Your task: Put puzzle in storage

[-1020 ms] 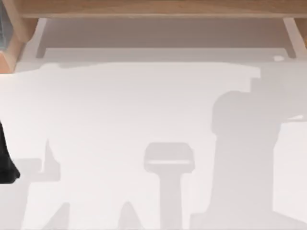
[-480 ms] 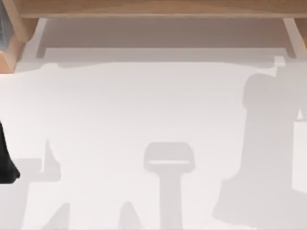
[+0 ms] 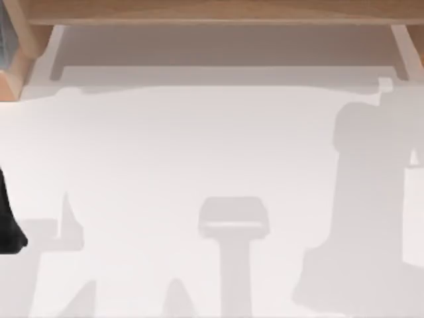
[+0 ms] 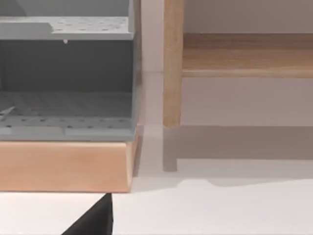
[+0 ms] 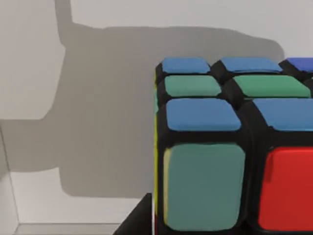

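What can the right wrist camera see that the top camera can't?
Right wrist view: a puzzle cube up close, with blue, green and red squares, plus a little yellow on its side.

Top view: a wooden shelf along the far edge, and a dark bit of the left arm at the table's left edge.

Both: the white table with big grey shadows on it.

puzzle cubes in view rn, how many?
1. The puzzle cube sits close up in the right wrist view, over the white table. More could lie outside the views.
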You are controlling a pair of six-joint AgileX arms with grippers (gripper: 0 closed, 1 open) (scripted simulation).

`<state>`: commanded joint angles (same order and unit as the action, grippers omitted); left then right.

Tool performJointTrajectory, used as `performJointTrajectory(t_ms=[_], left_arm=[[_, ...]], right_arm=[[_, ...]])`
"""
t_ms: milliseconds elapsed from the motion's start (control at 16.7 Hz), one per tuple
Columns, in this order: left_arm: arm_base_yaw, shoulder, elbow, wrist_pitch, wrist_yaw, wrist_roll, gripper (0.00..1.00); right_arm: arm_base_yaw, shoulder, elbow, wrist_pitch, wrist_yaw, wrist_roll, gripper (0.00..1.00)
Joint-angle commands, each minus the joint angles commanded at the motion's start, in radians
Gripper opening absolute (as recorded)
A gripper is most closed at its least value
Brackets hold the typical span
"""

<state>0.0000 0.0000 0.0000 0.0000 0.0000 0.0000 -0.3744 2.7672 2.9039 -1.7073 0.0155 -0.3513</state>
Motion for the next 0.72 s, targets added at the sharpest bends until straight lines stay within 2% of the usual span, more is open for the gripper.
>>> performJointTrajectory(t_ms=[360, 720], left_arm=[[0.0, 0.0, 0.0, 0.0, 0.0, 0.0, 1.0], [0.0, 0.0, 0.0, 0.0, 0.0, 0.0, 1.0]], right_arm=[[0.0, 0.0, 0.0, 0.0, 0.0, 0.0, 0.98], [0.0, 0.0, 0.0, 0.0, 0.0, 0.0, 1.0]])
